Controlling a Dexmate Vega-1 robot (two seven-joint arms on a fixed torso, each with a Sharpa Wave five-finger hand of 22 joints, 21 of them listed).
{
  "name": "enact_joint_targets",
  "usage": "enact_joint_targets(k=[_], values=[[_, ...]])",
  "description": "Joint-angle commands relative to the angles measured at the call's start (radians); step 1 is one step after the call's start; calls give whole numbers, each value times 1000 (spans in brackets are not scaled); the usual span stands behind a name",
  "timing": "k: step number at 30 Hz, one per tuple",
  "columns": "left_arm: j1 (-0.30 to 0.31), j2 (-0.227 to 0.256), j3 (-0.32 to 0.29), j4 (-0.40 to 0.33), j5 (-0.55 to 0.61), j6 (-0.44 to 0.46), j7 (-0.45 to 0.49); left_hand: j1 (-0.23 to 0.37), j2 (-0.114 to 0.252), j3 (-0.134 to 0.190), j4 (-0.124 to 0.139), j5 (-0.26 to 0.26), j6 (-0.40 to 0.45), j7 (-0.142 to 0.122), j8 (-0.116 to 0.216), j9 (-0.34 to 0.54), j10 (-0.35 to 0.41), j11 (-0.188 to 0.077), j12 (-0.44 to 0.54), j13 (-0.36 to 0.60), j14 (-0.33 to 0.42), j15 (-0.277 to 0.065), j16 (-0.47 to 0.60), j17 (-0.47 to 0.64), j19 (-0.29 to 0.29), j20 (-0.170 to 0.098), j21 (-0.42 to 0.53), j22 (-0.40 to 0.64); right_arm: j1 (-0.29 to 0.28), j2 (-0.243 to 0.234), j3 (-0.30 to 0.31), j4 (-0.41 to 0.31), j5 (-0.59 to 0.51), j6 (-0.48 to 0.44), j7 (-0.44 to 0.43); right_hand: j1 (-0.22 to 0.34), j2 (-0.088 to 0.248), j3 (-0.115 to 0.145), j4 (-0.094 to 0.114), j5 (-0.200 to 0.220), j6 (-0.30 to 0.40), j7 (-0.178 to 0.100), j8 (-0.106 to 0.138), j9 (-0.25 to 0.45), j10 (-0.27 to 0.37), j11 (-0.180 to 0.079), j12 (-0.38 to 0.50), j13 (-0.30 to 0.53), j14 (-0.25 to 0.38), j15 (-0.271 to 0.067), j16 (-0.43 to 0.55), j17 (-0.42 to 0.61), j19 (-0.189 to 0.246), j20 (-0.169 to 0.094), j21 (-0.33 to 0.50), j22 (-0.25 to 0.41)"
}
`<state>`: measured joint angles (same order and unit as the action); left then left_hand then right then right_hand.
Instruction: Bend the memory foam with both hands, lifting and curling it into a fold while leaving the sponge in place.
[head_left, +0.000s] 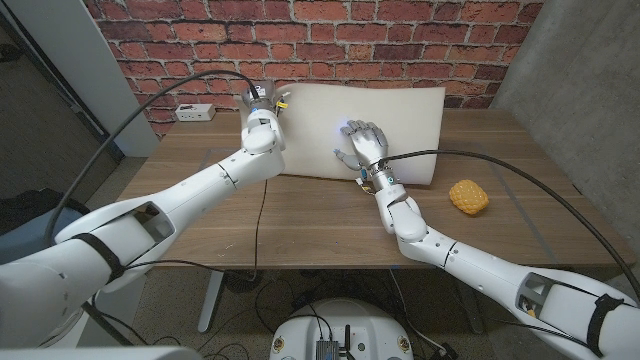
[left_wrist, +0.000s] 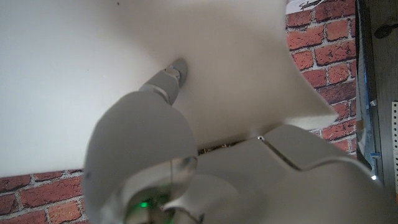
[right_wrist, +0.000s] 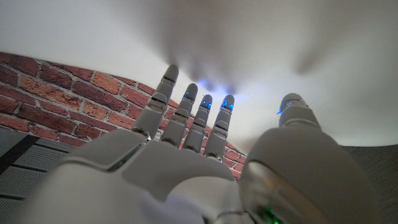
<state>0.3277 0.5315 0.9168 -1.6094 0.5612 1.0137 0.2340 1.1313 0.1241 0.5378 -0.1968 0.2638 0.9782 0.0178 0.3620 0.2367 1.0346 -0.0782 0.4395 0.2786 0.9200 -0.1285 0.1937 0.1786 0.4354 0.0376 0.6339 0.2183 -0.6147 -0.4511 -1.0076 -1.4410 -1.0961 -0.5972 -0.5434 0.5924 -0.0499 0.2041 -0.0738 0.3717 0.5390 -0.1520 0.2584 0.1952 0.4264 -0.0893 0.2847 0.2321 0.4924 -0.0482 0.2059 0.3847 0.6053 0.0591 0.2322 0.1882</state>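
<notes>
The white memory foam (head_left: 395, 120) lies at the back middle of the table, and its rear part curves upward toward the brick wall. My left hand (head_left: 262, 112) is at the foam's left rear corner and grips that edge; in the left wrist view a finger (left_wrist: 169, 76) presses against the foam (left_wrist: 74, 74). My right hand (head_left: 362, 143) hovers just off the foam's middle with its fingers (right_wrist: 186, 115) spread and not touching the foam (right_wrist: 261, 43), holding nothing. The yellow sponge (head_left: 468, 197) sits on the table to the right of the foam, apart from both hands.
A white power strip (head_left: 194, 112) lies at the table's back left by the brick wall (head_left: 200, 40). Black cables (head_left: 480, 160) run over the table along both arms. Bare wood (head_left: 300, 215) spreads in front of the foam.
</notes>
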Motion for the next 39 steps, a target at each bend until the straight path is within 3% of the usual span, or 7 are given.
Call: enact_joint_targets(k=[1,7,14,21,29,31,39], values=[[17,12,1,-27,-2,-7,42,0,12,26,36,7,-10,-2,-10,2,13,-29,-11,248,-10,-51,-1,5,-9,2,10,2,67,46,-56,76,5,-44,71,-3,4,2,1,10,-2,6,-4,2,0,6,-1,2,-3,-113,-1,4,-2,1,-1,4],[24,14,-5,-38,-7,-4,46,-17,15,18,45,4,-34,-3,-25,0,-6,-34,-28,237,-28,-41,-4,6,-15,6,14,2,91,58,-70,102,31,-52,88,-7,18,5,7,13,1,9,-5,2,4,7,-3,1,-2,-113,2,6,-2,1,-1,4],[28,29,-4,-57,-8,-8,36,-75,3,-16,62,-13,-133,-7,-86,-7,-92,-24,-84,209,-105,-17,-14,8,-51,21,18,-1,115,65,-91,129,55,-57,121,-11,23,5,10,14,9,13,-4,2,10,9,-3,1,-1,-110,4,6,0,1,-1,4],[13,46,25,-65,15,2,3,-127,-6,-46,55,-28,-387,-42,-191,-21,-319,8,-216,160,-312,39,-18,13,-144,50,1,-14,148,84,-118,169,79,-63,173,-14,24,4,12,15,12,16,-5,2,13,7,-4,0,3,-110,7,5,0,1,-1,4],[7,47,67,-46,95,25,33,-169,-15,-106,51,-55,-677,-73,-192,-39,-658,72,-271,96,-581,111,-16,16,-246,75,-28,-22,184,114,-149,225,106,-80,218,-15,26,4,12,16,16,19,-6,2,17,11,-5,0,4,-109,8,4,1,3,-1,4],[11,40,76,-35,124,34,58,-182,-20,-123,53,-62,-718,-75,-190,-41,-725,65,-271,82,-653,137,-23,13,-271,78,-38,-23,195,118,-159,235,112,-83,241,-15,26,4,12,17,17,19,-6,2,17,12,-5,-1,3,-108,8,4,0,3,-1,4],[36,25,104,11,263,14,208,-243,-46,-178,68,-81,-804,-94,-185,-46,-856,81,-264,46,-761,154,-20,7,-313,71,-59,-27,237,151,-192,306,142,-110,299,-20,29,2,15,18,21,25,-7,2,14,18,-9,-1,-2,-103,7,4,-4,6,-3,4]])
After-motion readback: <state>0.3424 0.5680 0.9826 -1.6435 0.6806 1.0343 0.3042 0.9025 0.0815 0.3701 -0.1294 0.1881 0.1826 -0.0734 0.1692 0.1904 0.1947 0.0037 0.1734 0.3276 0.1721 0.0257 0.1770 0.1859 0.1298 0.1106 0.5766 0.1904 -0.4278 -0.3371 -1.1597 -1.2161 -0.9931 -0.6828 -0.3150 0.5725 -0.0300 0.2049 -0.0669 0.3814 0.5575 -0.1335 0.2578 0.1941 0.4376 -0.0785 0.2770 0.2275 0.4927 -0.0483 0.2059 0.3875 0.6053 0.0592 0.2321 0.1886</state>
